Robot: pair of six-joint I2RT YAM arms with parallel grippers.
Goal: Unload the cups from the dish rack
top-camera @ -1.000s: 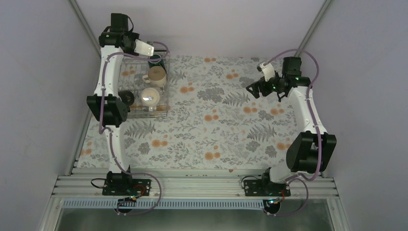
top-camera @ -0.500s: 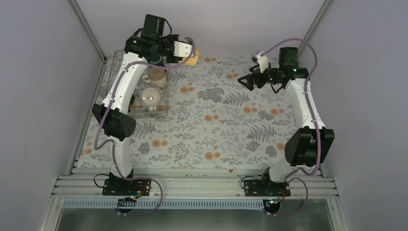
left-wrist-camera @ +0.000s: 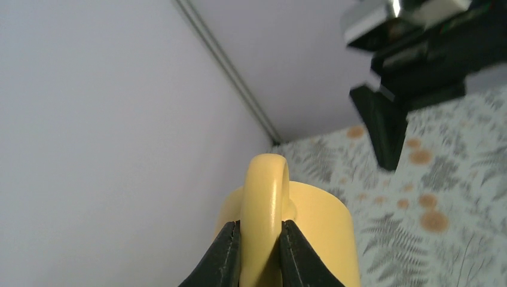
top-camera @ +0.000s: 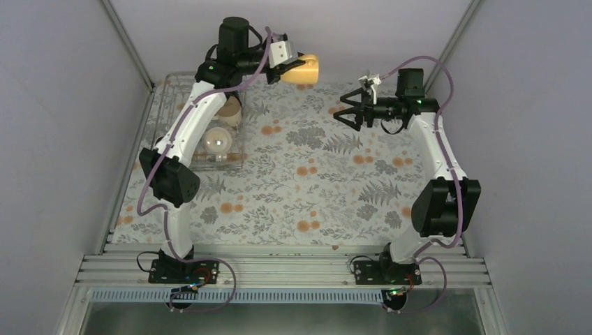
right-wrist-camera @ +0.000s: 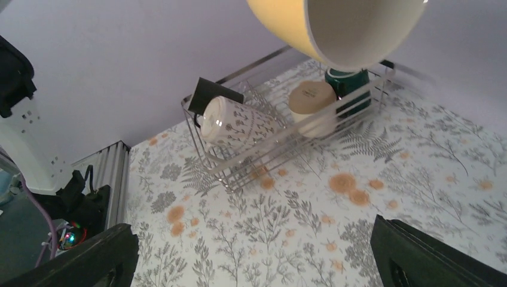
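**Floral cloth (top-camera: 314,181) below, yellow mug (left-wrist-camera: 323,233) in the air**

My left gripper (left-wrist-camera: 261,254) is clamped on the yellow mug's handle, one finger on each side of the loop. The mug hangs clear of the cloth, its body beyond the fingertips and its mouth turned toward my right gripper (top-camera: 341,112). Those jaws stand wide apart and hold nothing, with the mug just ahead of and above them. Well beyond them, past the mug, sits the rack (right-wrist-camera: 239,170). It holds a green mug (right-wrist-camera: 347,84), a cream mug (right-wrist-camera: 311,101) and a white mug (right-wrist-camera: 233,122) lying on its side.
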